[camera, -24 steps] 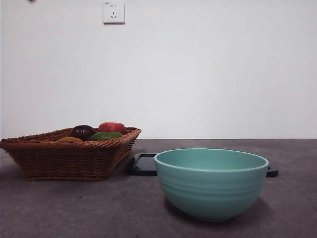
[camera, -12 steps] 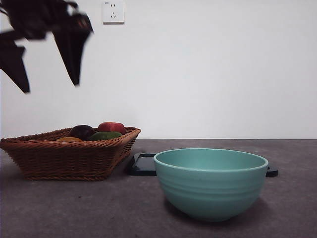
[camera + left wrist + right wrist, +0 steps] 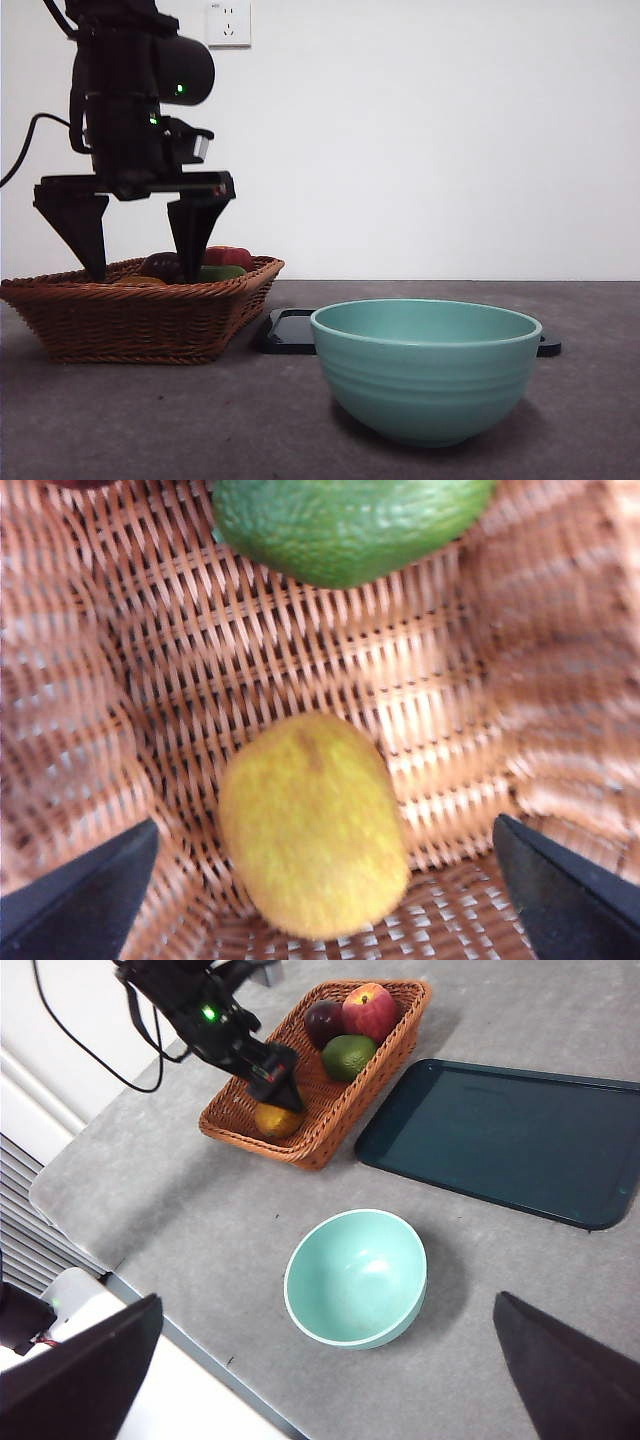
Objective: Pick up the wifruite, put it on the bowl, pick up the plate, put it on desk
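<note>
The wifruite (image 3: pixel 312 825), a round yellow-orange fruit, lies in the wicker basket (image 3: pixel 130 320) at the left; it also shows in the right wrist view (image 3: pixel 277 1120). My left gripper (image 3: pixel 135 262) is open and reaches down into the basket, one jaw on each side of the fruit (image 3: pixel 325 822), not touching it. The mint-green bowl (image 3: pixel 425 375) stands empty on the desk (image 3: pixel 200 420), also seen from above (image 3: pixel 355 1278). The plate, a dark flat tray (image 3: pixel 500 1140), lies behind the bowl (image 3: pixel 290 332). My right gripper (image 3: pixel 327 1300) is open and empty, high above the desk.
The basket also holds a green fruit (image 3: pixel 345 525), a dark purple fruit (image 3: pixel 322 1020) and a red fruit (image 3: pixel 368 1010). A white wall with a socket (image 3: pixel 229 24) stands behind. The desk's near edge (image 3: pixel 150 1305) runs by the bowl.
My left arm has come down from the top left corner into the basket, its open jaws now low over the fruit. Bowl, tray and basket have not moved.
</note>
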Controlling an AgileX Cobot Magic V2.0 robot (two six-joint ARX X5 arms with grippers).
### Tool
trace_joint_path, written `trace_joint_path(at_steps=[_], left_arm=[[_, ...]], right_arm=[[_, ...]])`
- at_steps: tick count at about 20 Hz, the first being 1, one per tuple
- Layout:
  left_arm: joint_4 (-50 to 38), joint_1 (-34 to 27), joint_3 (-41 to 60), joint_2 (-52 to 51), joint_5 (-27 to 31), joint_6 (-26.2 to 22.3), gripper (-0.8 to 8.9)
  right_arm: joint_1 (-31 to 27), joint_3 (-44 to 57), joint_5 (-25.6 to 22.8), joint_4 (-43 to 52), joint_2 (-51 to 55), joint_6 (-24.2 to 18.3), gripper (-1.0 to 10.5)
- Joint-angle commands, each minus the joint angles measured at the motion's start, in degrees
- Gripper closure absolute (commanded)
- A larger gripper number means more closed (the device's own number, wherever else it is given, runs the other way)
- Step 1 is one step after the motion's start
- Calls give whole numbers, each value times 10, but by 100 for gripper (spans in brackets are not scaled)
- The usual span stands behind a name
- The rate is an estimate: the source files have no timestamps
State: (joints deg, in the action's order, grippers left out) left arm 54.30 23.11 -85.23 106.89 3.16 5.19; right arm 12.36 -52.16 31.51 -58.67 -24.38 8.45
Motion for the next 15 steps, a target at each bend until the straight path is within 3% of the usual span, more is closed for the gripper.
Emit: trace_joint_path(at_steps=[1,4,7,11,15], left_arm=[[-5,3,-16,24,3,-6,262],[-9,2,-16,36,3,-6,358],[-3,0,-16,51,2,-6,360],[-1,0,-19,52,2,-4,561],[34,-4,-50,52,2,-5,578]], right_arm=[[2,-12,2,3,-1,5,315],[2,-12,2,3,-1,5,315],[2,-12,2,3,-1,5,315],[2,-12,2,3,-1,5,315],[2,-12,2,3,-1,5,315]])
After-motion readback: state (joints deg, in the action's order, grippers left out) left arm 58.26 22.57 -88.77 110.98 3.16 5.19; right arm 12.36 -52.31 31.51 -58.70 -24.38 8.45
